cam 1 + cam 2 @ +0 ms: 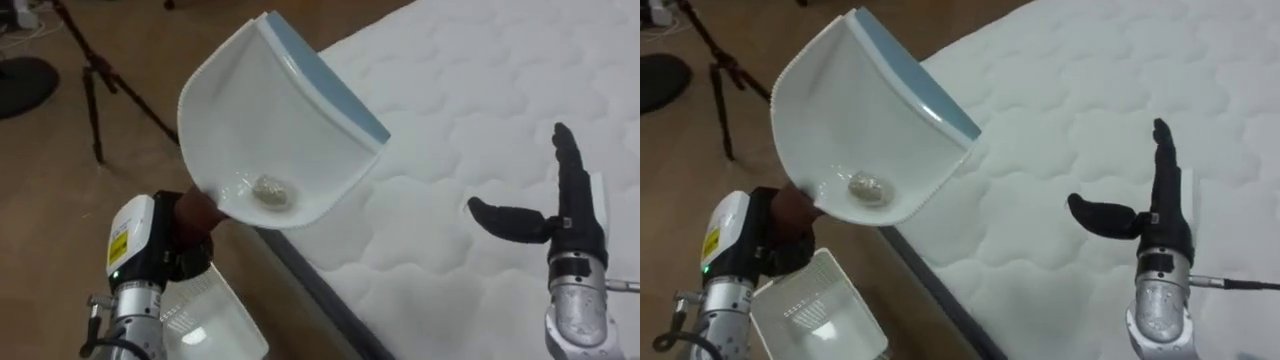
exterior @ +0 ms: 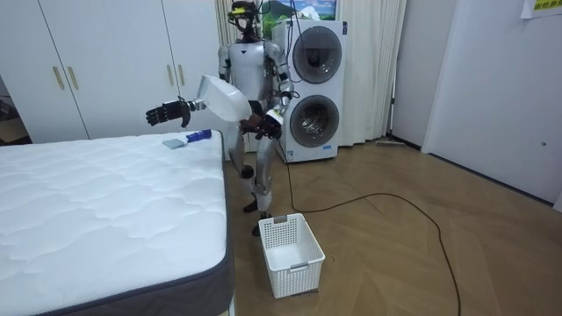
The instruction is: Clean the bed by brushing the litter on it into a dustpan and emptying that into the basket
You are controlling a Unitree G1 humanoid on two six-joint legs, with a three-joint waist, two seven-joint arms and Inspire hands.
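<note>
Clamping the dustpan (image 1: 280, 130) handle, the left hand (image 1: 190, 235) holds it raised — right hand (image 1: 572, 232) over the bed (image 1: 480, 90), fingers straight, empty.

No words or numbers can be read. A yellow label (image 1: 120, 243) sits on the wrist just below the dustpan (image 1: 270, 130), its print too small to make out. Far to the room view's right of the dustpan, a wall sheet (image 2: 543, 7) is equally illegible.
</note>
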